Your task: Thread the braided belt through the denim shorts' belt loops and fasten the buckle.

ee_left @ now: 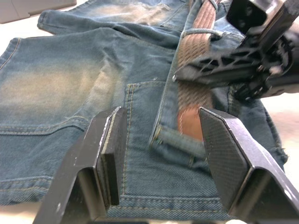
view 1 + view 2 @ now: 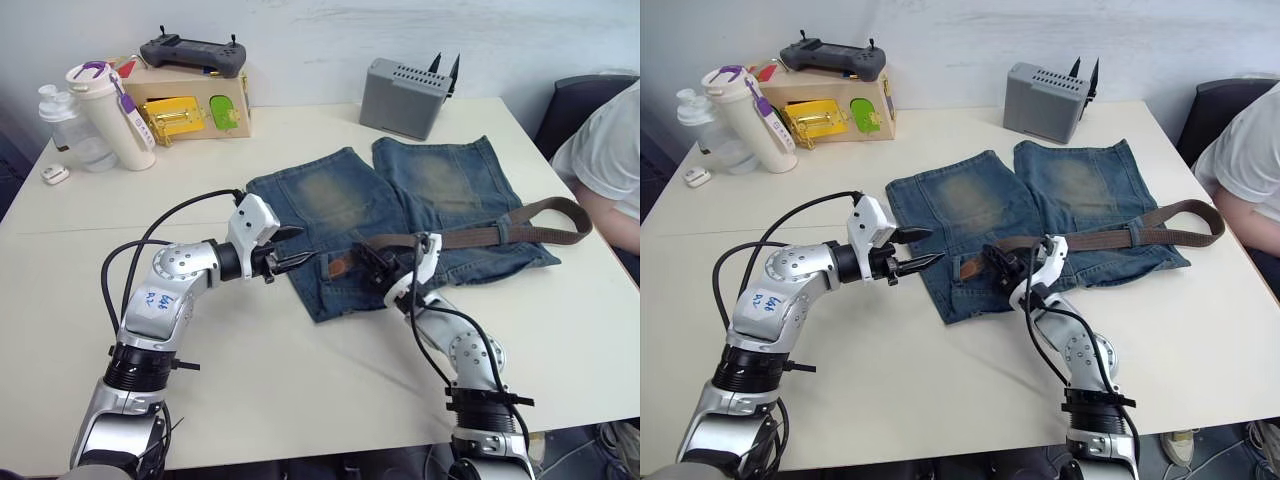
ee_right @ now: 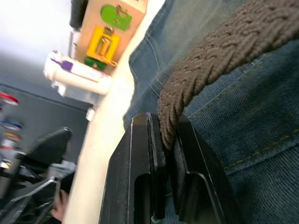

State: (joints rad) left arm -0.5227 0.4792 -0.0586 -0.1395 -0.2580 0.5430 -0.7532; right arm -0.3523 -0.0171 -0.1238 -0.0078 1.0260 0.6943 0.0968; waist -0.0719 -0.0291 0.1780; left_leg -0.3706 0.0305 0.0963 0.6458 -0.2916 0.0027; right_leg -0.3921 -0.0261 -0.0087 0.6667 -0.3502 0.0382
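The cream desk [image 2: 300, 370] carries the denim shorts [image 2: 400, 215], spread flat near its middle with the legs pointing away from the robot and the waistband nearest it. They are faded blue with paler, yellowish worn patches on each leg. The cloth looks soft and limp, so I judge it will bunch and slide if the belt is pushed hard; it likely needs holding down beside a loop.

The braided belt [image 2: 520, 228] lies along the waistband, its far end curling in a loop off the shorts' right edge toward a seated person [image 2: 610, 150]. It is a dark-brown woven strap, flexible and floppy, with a tan leather tip [image 1: 189, 122] that is stiffer and the sensible place to guide from. I cannot make out the buckle.

The right gripper [image 3: 167, 140] has its jaws pinched narrow on the braid just behind the tip. The left gripper [image 1: 161, 154] hovers with jaws part open, holding nothing, just in front of a belt loop [image 1: 180, 140] where the tip lies.
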